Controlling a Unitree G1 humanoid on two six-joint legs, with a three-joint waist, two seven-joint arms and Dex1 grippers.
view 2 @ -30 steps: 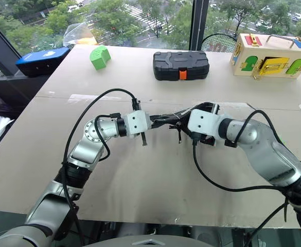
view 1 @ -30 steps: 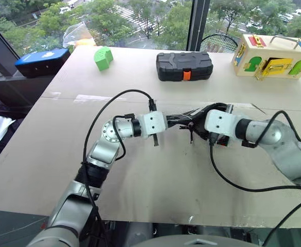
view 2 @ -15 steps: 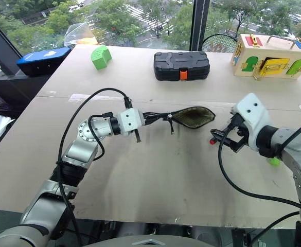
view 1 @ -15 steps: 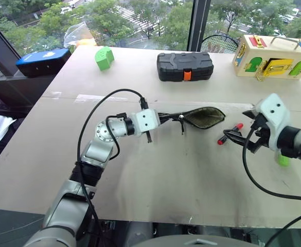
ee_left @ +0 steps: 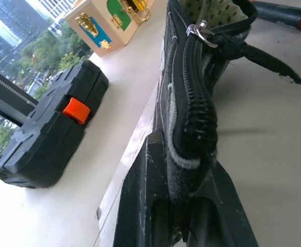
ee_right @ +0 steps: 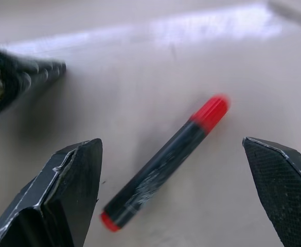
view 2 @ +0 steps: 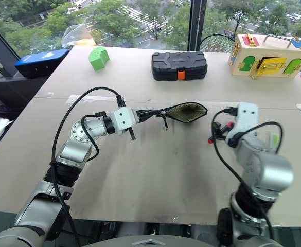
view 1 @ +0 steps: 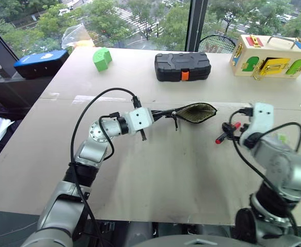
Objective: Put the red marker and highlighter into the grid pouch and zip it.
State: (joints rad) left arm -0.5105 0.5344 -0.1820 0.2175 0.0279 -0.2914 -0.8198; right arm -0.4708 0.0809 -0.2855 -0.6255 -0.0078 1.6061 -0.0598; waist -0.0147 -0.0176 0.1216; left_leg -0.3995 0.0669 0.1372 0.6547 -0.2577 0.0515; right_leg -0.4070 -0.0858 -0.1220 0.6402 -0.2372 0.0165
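Left gripper is clenched on one end of the grid pouch, holding it gaping, arm reaching level. Right gripper points downward, fingers spread wide over the red marker lying on the table beside the pouch.

Grid pouch gaping open, red marker flat beside — highlighter seemingly behind.

On the bench there is one grid pouch, one red marker, one highlighter, one black hard case, one green curved block, one wooden latch box and one blue box.
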